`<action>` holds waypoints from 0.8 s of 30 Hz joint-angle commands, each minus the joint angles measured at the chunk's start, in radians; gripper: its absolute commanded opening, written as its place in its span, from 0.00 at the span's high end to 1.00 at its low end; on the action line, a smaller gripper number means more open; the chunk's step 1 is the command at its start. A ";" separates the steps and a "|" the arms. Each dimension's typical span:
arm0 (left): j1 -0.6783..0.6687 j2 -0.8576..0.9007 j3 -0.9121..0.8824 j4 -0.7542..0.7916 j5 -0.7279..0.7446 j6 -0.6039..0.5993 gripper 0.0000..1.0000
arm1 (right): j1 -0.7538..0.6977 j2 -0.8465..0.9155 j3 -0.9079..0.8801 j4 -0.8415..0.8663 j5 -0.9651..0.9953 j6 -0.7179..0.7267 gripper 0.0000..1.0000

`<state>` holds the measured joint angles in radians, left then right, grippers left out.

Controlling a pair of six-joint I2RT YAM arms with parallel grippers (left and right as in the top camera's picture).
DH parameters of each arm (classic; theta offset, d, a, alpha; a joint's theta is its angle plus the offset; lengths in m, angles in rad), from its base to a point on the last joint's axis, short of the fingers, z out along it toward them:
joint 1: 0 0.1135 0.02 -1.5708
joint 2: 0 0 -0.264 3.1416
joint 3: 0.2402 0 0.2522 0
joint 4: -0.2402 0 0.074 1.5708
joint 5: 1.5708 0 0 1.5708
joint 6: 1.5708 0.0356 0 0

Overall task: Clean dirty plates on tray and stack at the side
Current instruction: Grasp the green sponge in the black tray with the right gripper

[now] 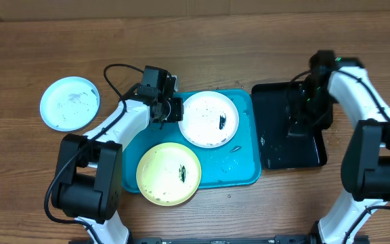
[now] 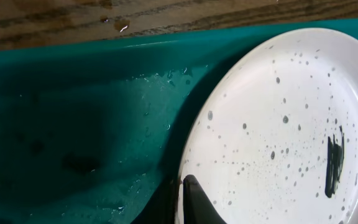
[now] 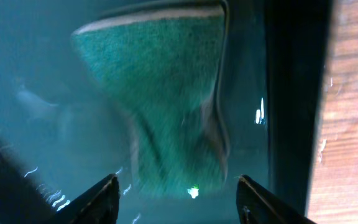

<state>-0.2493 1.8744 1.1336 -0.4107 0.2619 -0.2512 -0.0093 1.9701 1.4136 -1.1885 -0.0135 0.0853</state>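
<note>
Overhead: the white plate (image 1: 208, 118) lies in the tray (image 1: 246, 169), the yellow plate (image 1: 168, 173) overhangs its near left corner, and the pale plate (image 1: 69, 102) sits on the table left of it. Left wrist: the left gripper (image 2: 190, 186) is pinched on the white plate's rim; that thin, wet hold could slip on lifting. Right wrist: over the black tray (image 3: 291, 93) right of the tray, the right gripper (image 3: 178, 186) stands wide astride the sponge (image 3: 166, 106); an off-centre squeeze could pop it out.
</note>
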 commanded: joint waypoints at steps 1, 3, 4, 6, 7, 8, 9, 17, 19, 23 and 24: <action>-0.005 0.013 -0.008 0.004 0.020 0.019 0.90 | 0.031 -0.017 -0.054 0.087 0.109 -0.008 0.37; -0.011 0.013 -0.008 0.005 0.020 0.019 0.90 | 0.040 -0.017 -0.057 0.122 0.109 -0.008 0.38; -0.014 0.013 -0.008 0.005 0.020 0.019 0.89 | 0.042 -0.017 -0.057 0.134 0.109 -0.008 0.39; -0.021 0.013 -0.008 0.007 0.019 0.019 0.89 | 0.043 -0.017 -0.057 0.148 0.109 -0.008 0.42; -0.024 0.013 -0.008 0.008 0.019 0.019 0.88 | 0.043 -0.017 -0.057 0.152 0.109 -0.008 0.44; -0.027 0.013 -0.008 0.010 0.019 0.019 0.88 | 0.043 -0.017 -0.057 0.154 0.109 -0.008 0.46; -0.028 0.013 -0.008 0.011 0.019 0.019 0.88 | 0.043 -0.017 -0.057 0.156 0.109 -0.007 0.48; -0.032 0.014 -0.008 0.024 -0.010 0.019 0.84 | 0.043 -0.017 -0.057 0.177 0.098 -0.007 0.80; -0.037 0.016 -0.008 0.028 -0.010 0.019 0.74 | 0.043 -0.017 -0.057 0.179 0.076 -0.007 0.90; -0.044 0.017 -0.008 0.048 -0.038 0.019 0.65 | 0.043 -0.017 -0.057 0.182 0.055 -0.008 0.96; -0.046 0.018 -0.008 0.055 -0.053 0.019 0.64 | 0.043 -0.017 -0.057 0.181 0.053 -0.008 0.96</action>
<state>-0.2832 1.8744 1.1332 -0.3668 0.2459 -0.2470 0.0334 1.9701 1.3556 -1.0122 0.0578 0.0769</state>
